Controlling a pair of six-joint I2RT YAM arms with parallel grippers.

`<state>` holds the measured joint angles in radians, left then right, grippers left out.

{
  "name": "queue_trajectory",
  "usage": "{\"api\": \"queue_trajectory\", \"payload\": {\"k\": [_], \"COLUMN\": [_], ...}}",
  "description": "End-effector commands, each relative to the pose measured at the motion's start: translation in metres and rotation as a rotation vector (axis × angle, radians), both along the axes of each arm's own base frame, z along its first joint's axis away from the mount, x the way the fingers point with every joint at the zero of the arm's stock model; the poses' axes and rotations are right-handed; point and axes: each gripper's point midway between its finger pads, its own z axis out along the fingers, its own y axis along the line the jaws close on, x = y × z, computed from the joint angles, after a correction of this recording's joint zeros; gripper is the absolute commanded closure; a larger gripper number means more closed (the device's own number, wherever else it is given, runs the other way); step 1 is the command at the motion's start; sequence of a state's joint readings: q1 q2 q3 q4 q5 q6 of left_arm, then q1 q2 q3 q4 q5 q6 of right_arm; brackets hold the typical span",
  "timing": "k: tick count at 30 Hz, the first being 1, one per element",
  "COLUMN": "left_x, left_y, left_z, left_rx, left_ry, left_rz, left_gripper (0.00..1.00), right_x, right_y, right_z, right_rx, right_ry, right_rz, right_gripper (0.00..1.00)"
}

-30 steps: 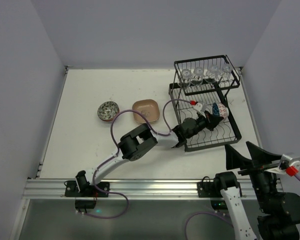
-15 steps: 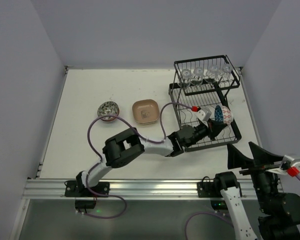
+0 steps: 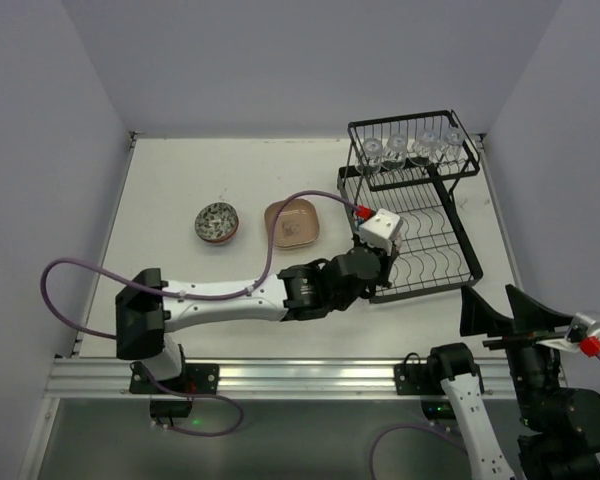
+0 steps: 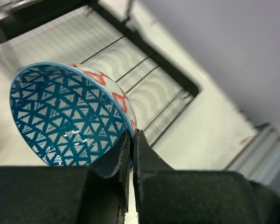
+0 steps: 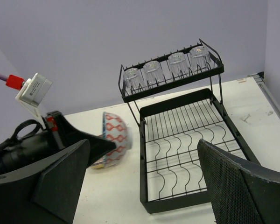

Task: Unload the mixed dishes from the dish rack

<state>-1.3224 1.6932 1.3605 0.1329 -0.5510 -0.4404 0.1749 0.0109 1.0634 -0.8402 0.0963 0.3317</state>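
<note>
- Beside the left wall of the large black wire two-tier dish rack (image 5: pixel 141 163), outside its lower tray, a small round patterned bowl (image 5: pixel 113 139) hangs tilted on its side. It has blue triangles inside and red-and-white shapes outside.
- The left gripper (image 4: pixel 132 140) is clamped on this patterned bowl's rim, its fingers pressed close with the thin edge between them. The blue inside faces the left wrist camera.
- From above, the left wrist hides the bowl; it is held well above the white table (image 3: pixel 180 180).
- The right gripper (image 3: pixel 493 312) stands at the table's near edge, jaws spread wide with nothing between them, well apart from the bowl.
- Four small clear glass cups (image 3: pixel 410 148) stand in a row in the rack's upper basket.
- A round speckled bowl (image 3: pixel 217 221) and a rounded-square tan plate (image 3: pixel 292 222) lie on the table left of the rack, near each other but apart.
</note>
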Motion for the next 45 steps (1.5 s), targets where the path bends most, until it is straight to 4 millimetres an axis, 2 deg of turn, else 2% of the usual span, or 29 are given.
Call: {"api": "queue_trajectory", "payload": {"k": [1, 2, 3, 4, 5, 7, 8, 9, 10, 11, 13, 14, 17, 18, 19, 21, 22, 24, 25, 28, 35, 39, 45], "left_x": [0.022, 0.036, 0.041, 0.047, 0.062, 0.075, 0.093, 0.102, 0.106, 0.119, 0.128, 0.135, 0.152, 0.157, 0.163, 0.172, 0.177, 0.183, 0.186, 0.191, 0.197, 0.197, 0.195], "left_y": [0.108, 0.130, 0.153, 0.173, 0.202, 0.242, 0.280, 0.298, 0.307, 0.338, 0.361, 0.381, 0.406, 0.410, 0.408, 0.403, 0.402, 0.400, 0.399, 0.403, 0.396, 0.385, 0.367], "left_z": [-0.020, -0.022, -0.033, -0.023, -0.029, -0.024, -0.031, -0.033, -0.034, -0.037, -0.040, -0.040, -0.058, -0.064, -0.079, -0.080, -0.090, -0.091, -0.099, -0.107, -0.122, -0.136, -0.146], "left_rx": [0.256, 0.270, 0.309, 0.287, 0.321, 0.334, 0.363, 0.381, 0.366, 0.374, 0.419, 0.422, 0.482, 0.495, 0.489, 0.497, 0.521, 0.540, 0.558, 0.608, 0.674, 0.719, 0.774], "left_ry": [0.075, 0.103, 0.144, 0.166, 0.208, 0.242, 0.296, 0.323, 0.371, 0.408, 0.430, 0.466, 0.543, 0.560, 0.619, 0.626, 0.648, 0.657, 0.677, 0.699, 0.723, 0.739, 0.730], "left_rz": [0.311, 0.360, 0.390, 0.410, 0.461, 0.544, 0.629, 0.645, 0.630, 0.697, 0.718, 0.750, 0.760, 0.746, 0.699, 0.672, 0.668, 0.653, 0.644, 0.659, 0.627, 0.597, 0.572], "left_gripper": [1.00, 1.00, 1.00, 1.00, 1.00, 1.00, 1.00, 1.00, 1.00, 1.00, 1.00, 1.00, 1.00, 1.00, 1.00, 1.00, 1.00, 1.00, 1.00, 1.00, 1.00, 1.00, 1.00], "right_x": [0.011, 0.014, 0.016, 0.018, 0.020, 0.023, 0.024, 0.025, 0.025, 0.026, 0.027, 0.027, 0.030, 0.030, 0.030, 0.031, 0.031, 0.031, 0.031, 0.030, 0.032, 0.034, 0.037], "right_y": [0.000, 0.001, 0.002, 0.004, 0.007, 0.010, 0.012, 0.013, 0.014, 0.014, 0.016, 0.017, 0.019, 0.020, 0.021, 0.022, 0.022, 0.021, 0.021, 0.021, 0.026, 0.026, 0.026], "right_z": [0.005, 0.007, 0.006, 0.007, 0.009, 0.008, 0.007, 0.007, 0.007, 0.007, 0.008, 0.007, 0.005, 0.004, 0.004, 0.001, 0.001, -0.001, -0.002, -0.002, -0.005, -0.007, -0.010], "right_rx": [-0.011, -0.004, -0.001, 0.003, 0.006, 0.005, 0.005, 0.004, 0.003, 0.002, -0.002, -0.008, -0.024, -0.028, -0.030, -0.035, -0.035, -0.042, -0.044, -0.051, -0.056, -0.054, -0.056], "right_ry": [-0.005, -0.006, -0.002, -0.002, -0.005, 0.004, 0.011, 0.013, 0.013, 0.014, 0.017, 0.023, 0.045, 0.050, 0.052, 0.057, 0.056, 0.059, 0.062, 0.061, 0.069, 0.068, 0.077], "right_rz": [-0.011, -0.006, -0.001, 0.005, 0.021, 0.037, 0.046, 0.051, 0.050, 0.053, 0.064, 0.067, 0.076, 0.084, 0.091, 0.092, 0.092, 0.089, 0.089, 0.090, 0.116, 0.113, 0.110], "right_gripper": [0.01, 0.01, 0.01, 0.01, 0.01, 0.01, 0.01, 0.01, 0.01, 0.01, 0.01, 0.01, 0.01, 0.01, 0.01, 0.01, 0.01, 0.01, 0.01, 0.01, 0.01, 0.01, 0.01]}}
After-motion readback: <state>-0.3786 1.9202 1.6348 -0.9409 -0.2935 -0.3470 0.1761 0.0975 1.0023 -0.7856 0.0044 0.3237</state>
